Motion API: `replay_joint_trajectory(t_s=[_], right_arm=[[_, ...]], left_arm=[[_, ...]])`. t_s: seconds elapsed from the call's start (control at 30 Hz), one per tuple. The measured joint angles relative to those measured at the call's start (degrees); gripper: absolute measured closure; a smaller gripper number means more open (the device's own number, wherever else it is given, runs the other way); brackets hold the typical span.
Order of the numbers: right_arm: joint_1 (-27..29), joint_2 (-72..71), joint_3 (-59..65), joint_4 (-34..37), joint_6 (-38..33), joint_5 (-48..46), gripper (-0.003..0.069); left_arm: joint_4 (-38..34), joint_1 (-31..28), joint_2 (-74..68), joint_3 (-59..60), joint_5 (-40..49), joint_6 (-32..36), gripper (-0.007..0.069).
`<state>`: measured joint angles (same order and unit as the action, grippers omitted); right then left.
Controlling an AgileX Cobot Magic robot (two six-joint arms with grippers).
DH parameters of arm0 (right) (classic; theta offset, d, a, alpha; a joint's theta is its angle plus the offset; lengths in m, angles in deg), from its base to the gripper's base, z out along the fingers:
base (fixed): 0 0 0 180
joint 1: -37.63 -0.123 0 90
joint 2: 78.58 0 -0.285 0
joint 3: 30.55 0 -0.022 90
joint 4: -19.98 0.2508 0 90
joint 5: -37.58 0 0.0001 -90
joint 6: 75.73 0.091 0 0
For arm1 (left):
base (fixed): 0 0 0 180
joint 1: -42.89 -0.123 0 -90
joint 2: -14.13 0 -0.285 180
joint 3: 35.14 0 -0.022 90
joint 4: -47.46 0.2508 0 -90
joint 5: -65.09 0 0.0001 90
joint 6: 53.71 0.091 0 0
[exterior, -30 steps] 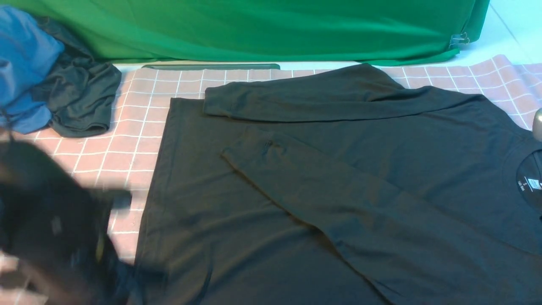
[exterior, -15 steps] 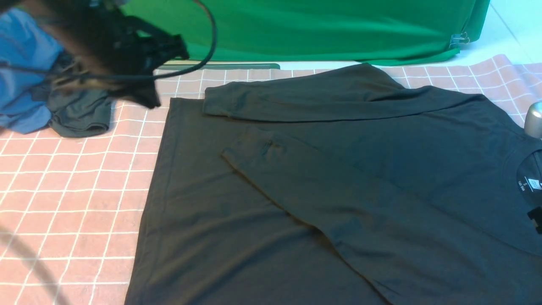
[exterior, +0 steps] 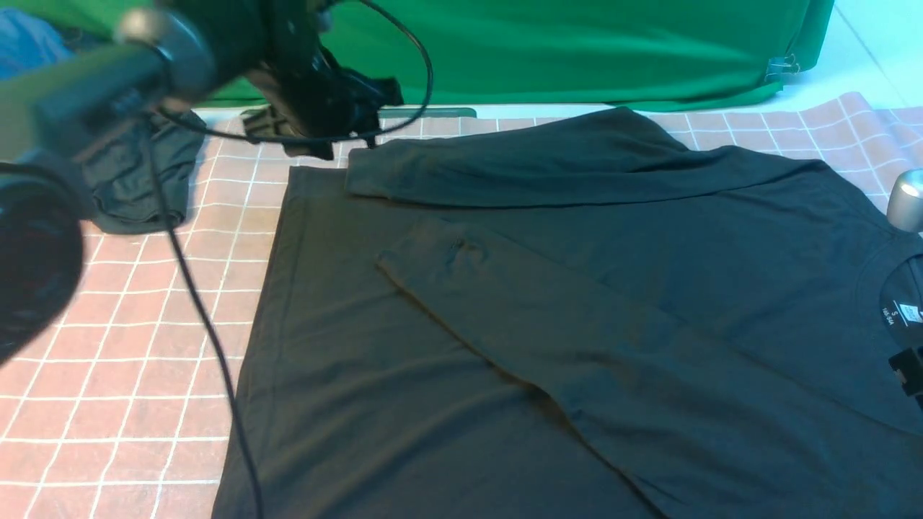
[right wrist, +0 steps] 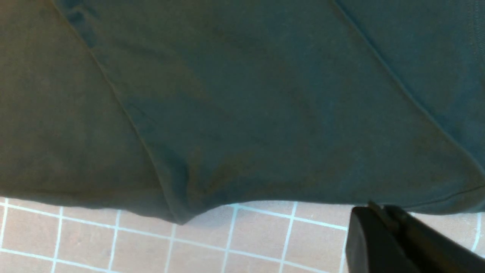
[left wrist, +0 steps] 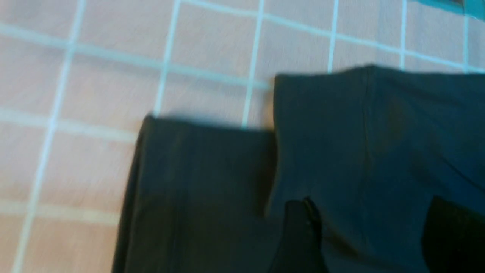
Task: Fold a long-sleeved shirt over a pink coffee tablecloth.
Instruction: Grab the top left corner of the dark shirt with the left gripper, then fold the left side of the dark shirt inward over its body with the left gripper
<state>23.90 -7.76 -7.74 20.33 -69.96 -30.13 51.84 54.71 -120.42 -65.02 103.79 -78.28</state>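
Well, the left arm point(exterior: 166, 58) hangs its jaws wide just over the shirt's point(exterior: 447, 404) far sleeve cuff point(exterior: 364, 176), sleeve stretching toward the collar point(exterior: 898, 303); the right arm's point(exterior: 907, 202) jaws sit nearly closed, away from that cuff.

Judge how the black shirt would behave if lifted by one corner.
Probably floppy: the long-sleeved shirt lies flat with soft creases. Its folded-over sleeves would likely slide and unfold. Seems light: thin fabric hugging the pink coffee tablecloth.

A large black soft-knit long-sleeved shirt point(exterior: 577, 324) lies flat, both sleeves folded across its body. Beneath it spreads a dusty pink tablecloth point(exterior: 130, 346) gridded with thin white lines.
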Motion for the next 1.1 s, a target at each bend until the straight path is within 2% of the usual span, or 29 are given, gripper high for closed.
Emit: replay_joint_trajectory(t_s=[0.2, 0.37, 0.5, 0.6, 0.63, 0.73, 1.1], right_arm=[[0.0, 0.0, 0.0, -0.05, 0.02, 0.0, 0.0578], [0.0, 0.0, 0.0, -0.35, 0.02, 0.0, 0.0569], [0.0, 0.0, 0.0, -0.35, 0.02, 0.0, 0.0568], [0.0, 0.0, 0.0, -0.35, -0.04, 0.0, 0.0568], [0.0, 0.0, 0.0, -0.35, -0.04, 0.0, 0.0568], [0.0, 0.0, 0.0, -0.35, -0.16, 0.02, 0.0568], [0.0, 0.0, 0.0, -0.35, -1.44, 1.47, 0.0568]], left_arm=[[3.07, -0.06, -4.77, 0.01, -4.03, 0.0, 0.0144], [3.44, -0.16, -6.58, 0.01, -5.95, 0.29, 0.0152], [3.07, -0.25, -6.7, 0.01, -6.21, 2.01, 0.0282], [2.65, -0.36, -6.31, 0.01, -5.3, 2.67, 0.051], [2.65, -0.36, -5.87, 0.01, -5.02, 2.72, 0.0554], [2.35, -0.36, -3.42, 0.01, -3.8, 2.84, 0.0597], [-4.05, -0.36, 8.13, 0.01, 8.01, 7.02, 0.0596]])
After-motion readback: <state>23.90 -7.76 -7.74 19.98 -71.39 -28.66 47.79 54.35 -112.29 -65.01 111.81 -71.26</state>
